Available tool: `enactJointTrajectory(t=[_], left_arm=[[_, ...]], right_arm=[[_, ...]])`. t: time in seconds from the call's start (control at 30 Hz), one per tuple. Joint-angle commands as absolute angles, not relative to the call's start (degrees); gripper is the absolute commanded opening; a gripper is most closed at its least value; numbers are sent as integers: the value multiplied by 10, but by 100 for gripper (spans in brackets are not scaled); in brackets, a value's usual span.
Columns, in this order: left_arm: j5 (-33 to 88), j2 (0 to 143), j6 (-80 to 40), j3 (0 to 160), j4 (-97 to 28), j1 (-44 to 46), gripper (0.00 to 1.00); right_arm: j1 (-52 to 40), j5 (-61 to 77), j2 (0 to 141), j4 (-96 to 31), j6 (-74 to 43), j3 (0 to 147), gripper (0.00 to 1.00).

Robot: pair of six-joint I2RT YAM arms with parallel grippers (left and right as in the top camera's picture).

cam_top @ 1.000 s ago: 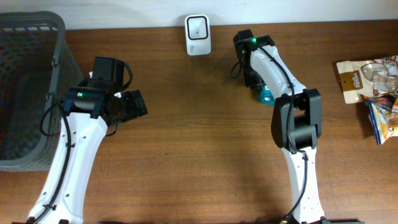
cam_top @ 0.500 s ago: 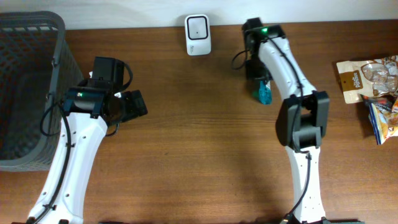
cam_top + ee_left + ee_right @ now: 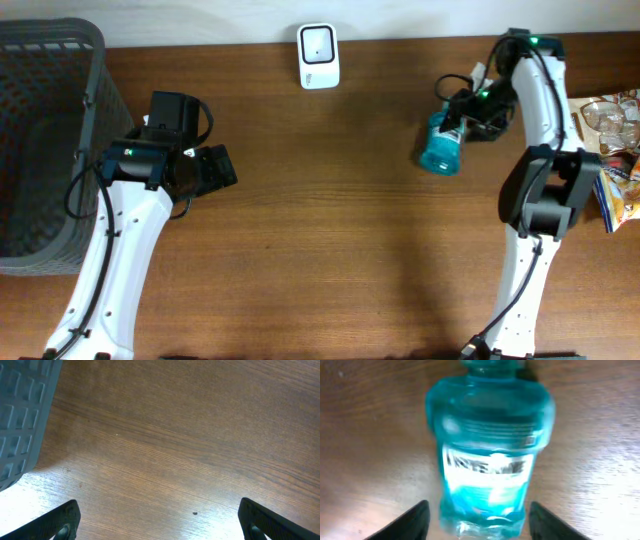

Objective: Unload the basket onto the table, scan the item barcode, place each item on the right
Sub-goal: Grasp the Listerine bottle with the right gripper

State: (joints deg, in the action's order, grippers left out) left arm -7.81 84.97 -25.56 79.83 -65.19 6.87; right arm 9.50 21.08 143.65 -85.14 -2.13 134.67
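On the table (image 3: 320, 250), both jaws stand open, the right's flanking the bottle (image 3: 487, 460).

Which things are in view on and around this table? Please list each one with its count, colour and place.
mouthwash bottle: one, teal, lying on the table, right of centre
barcode scanner: one, white, back edge, centre
basket: one, grey, left edge
snack packets: at least two, brown and blue, right edge
table: one, brown wood
left gripper: one, black, open, over bare wood beside the basket
right gripper: one, black, open, a finger on either side of the bottle
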Motion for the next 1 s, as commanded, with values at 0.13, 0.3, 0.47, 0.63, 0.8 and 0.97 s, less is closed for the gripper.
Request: enactJointTrajectory(t=[0.13, 0.3, 0.47, 0.63, 0.8, 0.97], left_arm=[[-84, 843, -262, 804, -653, 66, 99], [-84, 843, -262, 804, -652, 66, 99], [-84, 843, -262, 804, -652, 66, 99], [-84, 843, -262, 804, -652, 66, 99], [-84, 843, -262, 804, -653, 66, 99], [-84, 843, -262, 804, -653, 66, 99]], right_arm=[[104, 126, 1437, -863, -4, 1342, 98], [66, 63, 1437, -857, -33, 1341, 99], [38, 22, 1437, -845, -80, 1333, 99], [34, -3, 1437, -812, -109, 1288, 99], [34, -3, 1437, -772, -110, 1245, 98], [34, 9, 1437, -741, -110, 1239, 72]])
